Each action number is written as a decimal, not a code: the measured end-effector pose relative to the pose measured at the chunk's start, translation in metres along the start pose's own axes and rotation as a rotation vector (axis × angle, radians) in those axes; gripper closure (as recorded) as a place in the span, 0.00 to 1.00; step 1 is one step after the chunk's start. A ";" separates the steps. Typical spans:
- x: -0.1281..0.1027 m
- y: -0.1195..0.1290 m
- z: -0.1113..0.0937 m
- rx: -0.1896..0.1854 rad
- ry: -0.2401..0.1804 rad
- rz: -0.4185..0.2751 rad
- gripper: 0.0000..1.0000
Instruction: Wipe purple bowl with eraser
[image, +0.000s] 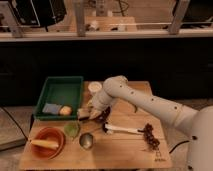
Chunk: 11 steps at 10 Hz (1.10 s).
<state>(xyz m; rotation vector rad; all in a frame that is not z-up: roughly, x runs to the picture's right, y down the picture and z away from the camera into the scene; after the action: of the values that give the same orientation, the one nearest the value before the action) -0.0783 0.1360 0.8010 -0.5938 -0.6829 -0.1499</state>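
Camera view, nearest edge, lower left: orange bowl (50, 135) on the wooden table (125, 157), with a pale yellow elongated item (44, 144) lying inside. Just to its right, the small metal bowl of a ladle. Just beyond and between these two, the small light-green bowl (72, 130). Lower right: a dark reddish cluster (149, 136), kind unclear, at the right end of the white-handled ladle (123, 130), which lies flat with its handle running left toward frame centre.

Further back, left of centre: gripper (91, 112), low over the table, just beyond the light-green bowl and beside the near right corner of the green tray (62, 80). Eraser (84, 114) at its left tip, a pale beige block. Held or merely touched: cannot tell. Wide or narrow setting of the tool: cannot tell either. Purple bowl (102, 116) under and just right of the gripper, dark and glossy, largely covered by it, just beyond the ladle's left end. Contact between eraser and purple bowl not discernible.

Left, at middle height: the green tray, holding a flat blue-grey pad (51, 108) and a round yellow-orange item (65, 110) side by side at its near edge. Just right of the tray's far corner, a small white round container (95, 87). White arm (145, 102) reaching from the lower right edge up and across to the gripper.

Farthest, across the upper frame: a pale counter ledge (125, 32) with small indistinct items, and dark equipment (37, 10) at upper left.
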 end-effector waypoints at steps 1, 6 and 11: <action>0.001 0.001 0.000 0.000 0.002 0.004 1.00; 0.012 0.011 -0.007 0.009 0.012 0.040 1.00; 0.033 -0.005 -0.023 0.021 0.040 0.069 1.00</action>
<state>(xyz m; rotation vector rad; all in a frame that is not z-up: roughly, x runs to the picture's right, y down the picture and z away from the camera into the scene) -0.0414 0.1210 0.8101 -0.5921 -0.6233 -0.0897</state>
